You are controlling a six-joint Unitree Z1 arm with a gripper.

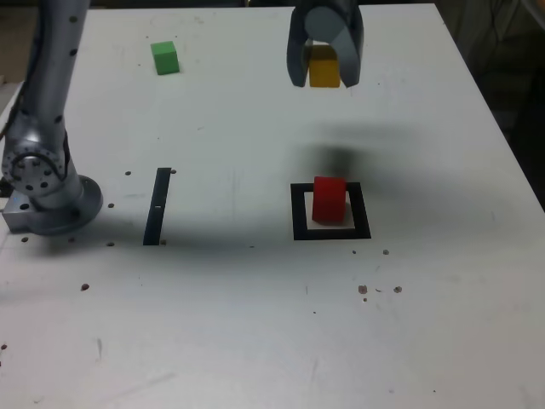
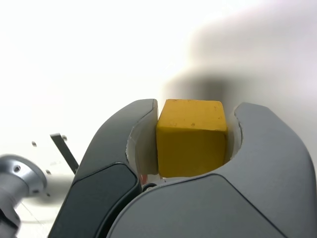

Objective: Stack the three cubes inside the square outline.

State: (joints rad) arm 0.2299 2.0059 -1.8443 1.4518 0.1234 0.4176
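we see the jaws clamped on the yellow cube (image 1: 324, 72), apparently raised off the desk (image 1: 255, 324), red cube (image 1: 329, 198) inside the square outline (image 1: 331, 232).

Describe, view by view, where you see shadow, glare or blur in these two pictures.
Exterior view: a soft dark shadow lies on the table just behind the red cube, below the raised tool; focus is fair. Wrist view: the table is washed out to near white, with a blurred grey shadow behind the sharp yellow cube.
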